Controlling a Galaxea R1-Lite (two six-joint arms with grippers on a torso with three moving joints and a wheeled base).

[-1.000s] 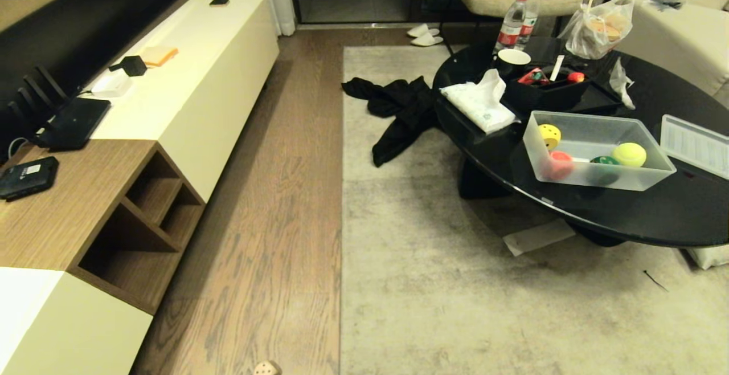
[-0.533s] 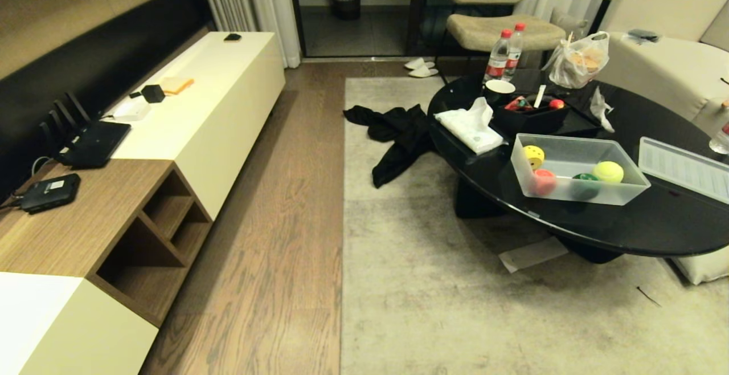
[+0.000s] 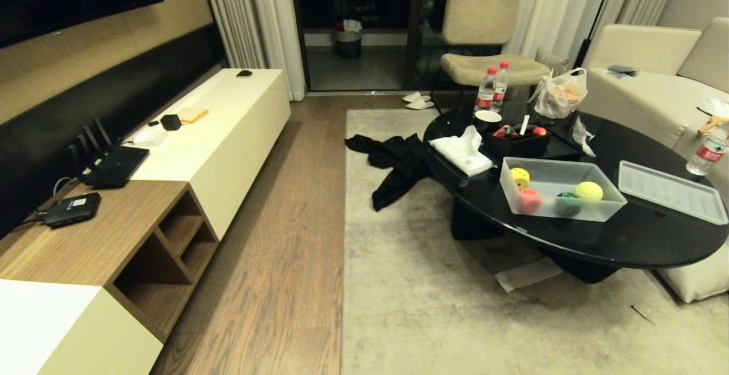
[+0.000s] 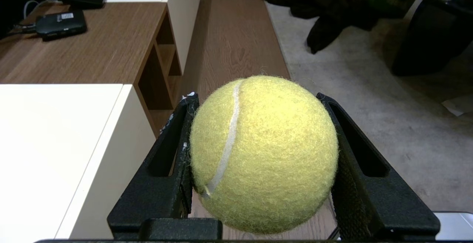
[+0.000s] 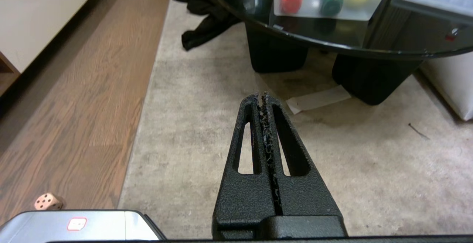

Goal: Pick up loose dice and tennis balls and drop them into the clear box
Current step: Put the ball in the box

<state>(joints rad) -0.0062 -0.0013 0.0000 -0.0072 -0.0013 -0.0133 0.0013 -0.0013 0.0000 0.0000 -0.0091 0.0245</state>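
Your left gripper point(image 4: 258, 99) is clamped on a fuzzy yellow-green tennis ball point(image 4: 263, 153), which fills the whole space between the two black jaws and bulges out past their tips. Your right gripper point(image 5: 264, 97) holds nothing; its jaws are pressed together, pointing out over the pale carpet.

The clear box point(image 3: 606, 210), a shallow bin of frosted translucent plastic, sits open on the round black glass table point(image 3: 655, 238), well ahead of both sets of jaws and above them. Its ribbed matching lid point(image 3: 672, 191) lies flat just beside it. Inside the box you already have one yellow-green tennis ball point(image 3: 588, 190), alongside a yellow, a red and a green spotted piece.

So by these views, one ball is delivered and a second is in hand but not yet carried to the box. One loose item is visible: a pale tan die with dark pips point(image 5: 48, 201) rests on the wooden floor, behind and off to the side of the right jaws, close to the robot's base. That die has yet to be collected. No other loose balls or dice show.
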